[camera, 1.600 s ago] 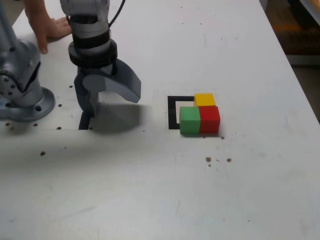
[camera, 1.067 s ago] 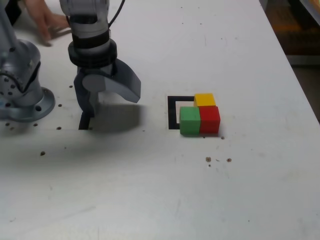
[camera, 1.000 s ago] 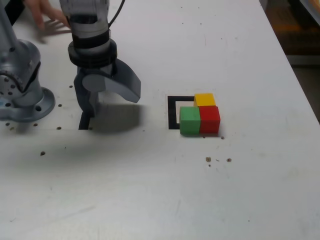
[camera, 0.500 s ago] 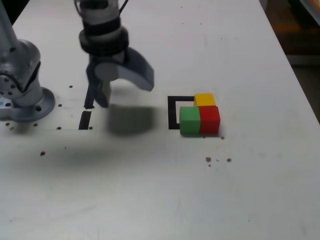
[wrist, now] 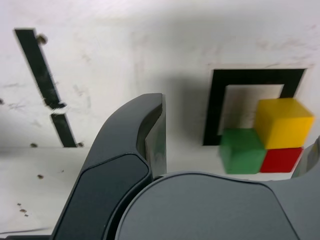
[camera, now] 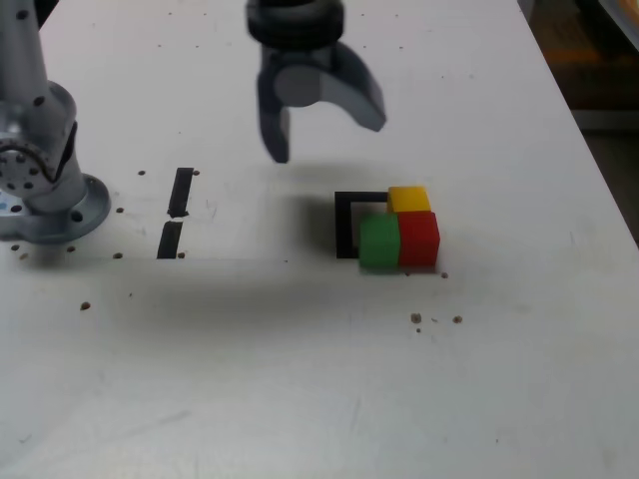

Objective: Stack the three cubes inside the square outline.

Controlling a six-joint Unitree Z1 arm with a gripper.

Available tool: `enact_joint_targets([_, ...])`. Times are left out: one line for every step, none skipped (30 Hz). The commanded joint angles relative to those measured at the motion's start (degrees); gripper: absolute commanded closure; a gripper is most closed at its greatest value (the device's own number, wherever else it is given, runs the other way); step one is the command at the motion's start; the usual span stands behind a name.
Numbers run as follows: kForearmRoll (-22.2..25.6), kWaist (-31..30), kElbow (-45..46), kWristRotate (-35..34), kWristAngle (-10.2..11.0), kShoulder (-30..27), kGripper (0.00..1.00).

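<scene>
Cubes [camera: 399,238] clustered on square outline [camera: 347,222], below and exterior view's right of gripper [camera: 321,128]; jaws spread, empty.

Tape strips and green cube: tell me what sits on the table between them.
In the exterior view, only the black side of the square outline lies between the tape strips and the green cube; the rest is bare table.

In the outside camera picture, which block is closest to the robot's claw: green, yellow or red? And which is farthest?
From the gripper, in the exterior view:
1. Yellow cube, at the back, and green cube, front left: too close to call.
2. Red cube, front right, is farthest.
</scene>
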Motion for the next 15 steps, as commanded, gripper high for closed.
enact_joint_targets([0.62, 0.45, -1.62, 0.73, 0.01, 1.22, 0.0])
enact_joint_targets([1.01, 0.7, -2.68, 1.24, 0.01, 2.07, 0.0])
enact_joint_targets([1.31, 0.89, -3.62, 1.67, 0.01, 2.89, 0.0])
enact_joint_targets([1.5, 1.05, -4.44, 2.09, 0.01, 3.68, 0.0])
enact_joint_targets([1.6, 1.17, -5.23, 2.54, 0.02, 4.44, 0.0])
enact_joint_targets([1.64, 1.26, -6.03, 3.0, 0.08, 5.16, 0.0])
enact_joint_targets([1.63, 1.33, -6.86, 3.46, 0.23, 5.84, 0.0])
enact_joint_targets([1.6, 1.38, -7.68, 3.89, 0.42, 6.47, 0.0])
enact_joint_targets([1.55, 1.41, -8.43, 4.27, 0.63, 7.05, 0.0])
enact_joint_targets([1.47, 1.42, -9.13, 4.61, 0.85, 7.58, 0.0])
enact_joint_targets([1.41, 1.43, -9.75, 4.86, 1.07, 8.04, 0.0])
enact_joint_targets([1.36, 1.47, -10.26, 5.03, 1.25, 8.47, 0.0])
enact_joint_targets([1.31, 1.51, -10.66, 5.19, 1.35, 8.88, 0.0])
enact_joint_targets([1.31, 1.55, -10.97, 5.3, 1.37, 9.28, 0.0])
enact_joint_targets([1.3, 1.6, -11.22, 5.41, 1.32, 9.65, 0.0])
